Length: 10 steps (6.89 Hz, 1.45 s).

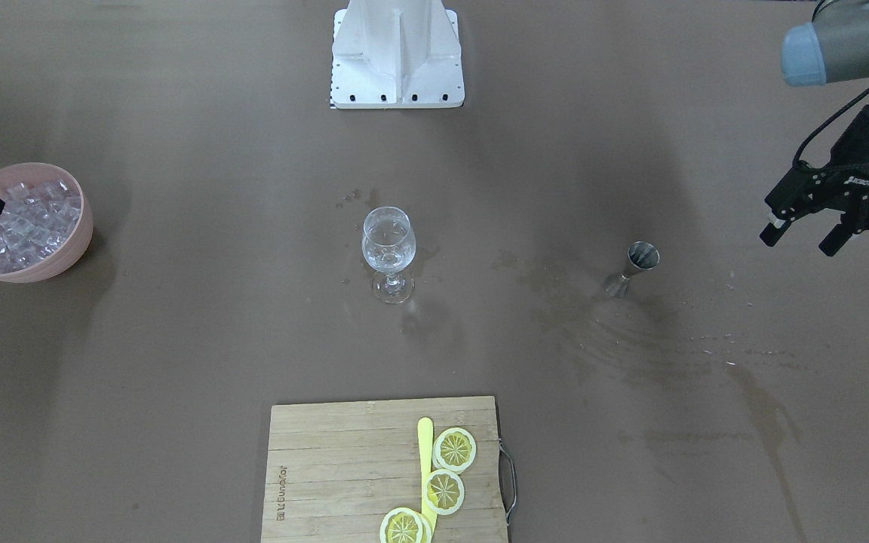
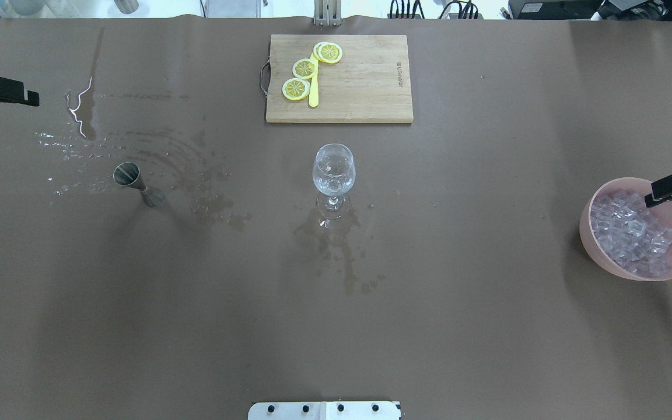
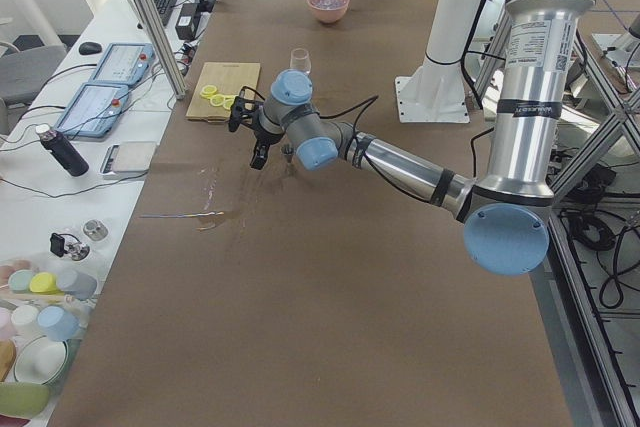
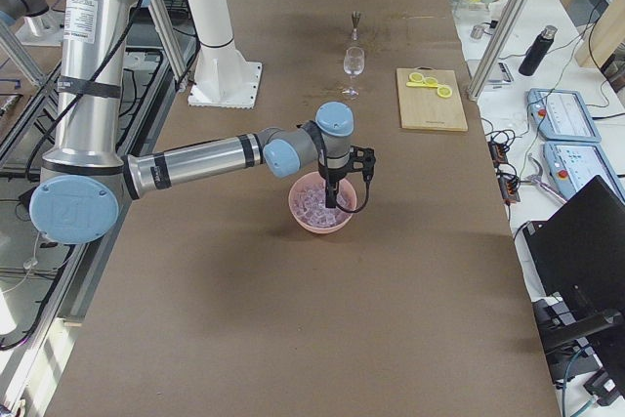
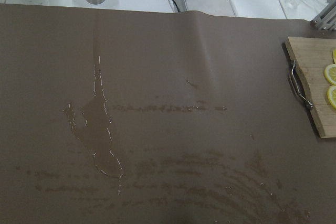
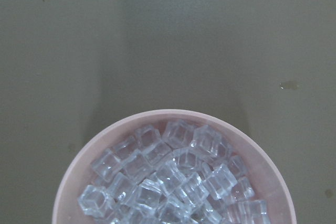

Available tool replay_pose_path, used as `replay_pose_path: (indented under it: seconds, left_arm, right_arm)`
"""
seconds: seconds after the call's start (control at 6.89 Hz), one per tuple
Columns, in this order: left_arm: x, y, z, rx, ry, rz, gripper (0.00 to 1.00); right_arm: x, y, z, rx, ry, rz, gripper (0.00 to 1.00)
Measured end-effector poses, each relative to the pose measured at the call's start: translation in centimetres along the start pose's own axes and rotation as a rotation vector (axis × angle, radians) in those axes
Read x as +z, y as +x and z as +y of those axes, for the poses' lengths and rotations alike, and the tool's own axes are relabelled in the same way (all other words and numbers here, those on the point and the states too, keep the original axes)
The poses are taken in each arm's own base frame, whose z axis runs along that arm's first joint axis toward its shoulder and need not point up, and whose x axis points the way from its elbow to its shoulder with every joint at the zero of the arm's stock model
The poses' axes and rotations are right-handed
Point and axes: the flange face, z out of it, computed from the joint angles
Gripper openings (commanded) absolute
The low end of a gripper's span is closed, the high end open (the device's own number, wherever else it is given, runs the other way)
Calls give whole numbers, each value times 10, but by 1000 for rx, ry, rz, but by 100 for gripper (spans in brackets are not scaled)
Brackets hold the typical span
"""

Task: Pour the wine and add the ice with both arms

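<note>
Toward the table's [image 2: 458, 291] left edge the left gripper [image 1: 800, 237] hangs with its fingers [image 1: 772, 232] spread wide, holding nothing, apart from the upright jigger [image 2: 137, 184] among wet streaks. At the table's middle stands the wine glass [image 2: 333, 172], with a cutting board [image 2: 365, 87] carrying lemon slices [image 2: 304, 68] at the far edge. Near the right edge the ice [image 2: 633, 230] is heaped in a pink bowl [image 2: 595, 239]. The right gripper [image 2: 657, 195] pokes in over its rim; its jaws stand wide apart.
</note>
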Motion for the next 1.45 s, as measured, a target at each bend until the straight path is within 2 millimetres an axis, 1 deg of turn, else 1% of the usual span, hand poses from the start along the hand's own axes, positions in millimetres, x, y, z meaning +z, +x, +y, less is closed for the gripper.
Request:
replay_pose_path:
  seconds: [0.15, 0.29, 0.44, 0.73, 1.02, 1.31, 1.45]
  left_arm:
    - [0, 0, 0, -1, -1, 0, 97]
    - [0, 0, 0, -1, -1, -1, 98]
    - [0, -1, 0, -2, -1, -2, 98]
    - [2, -3, -1, -5, -3, -5, 98]
    - [2, -4, -1, -5, -3, -5, 97]
    - [3, -4, 0, -5, -2, -6, 97]
    - [3, -4, 0, -5, -2, -6, 97]
  right_arm:
    - [14, 6, 4, 14, -1, -7, 77]
    - [23, 3, 7, 21, -3, -14, 78]
    - [30, -4, 9, 12, -5, -14, 79]
    - [45, -16, 14, -18, 0, 14, 78]
    - [51, -22, 17, -36, 2, 30, 67]
    - [53, -25, 16, -42, 7, 35, 63]
    - [52, -27, 14, -46, 10, 33, 58]
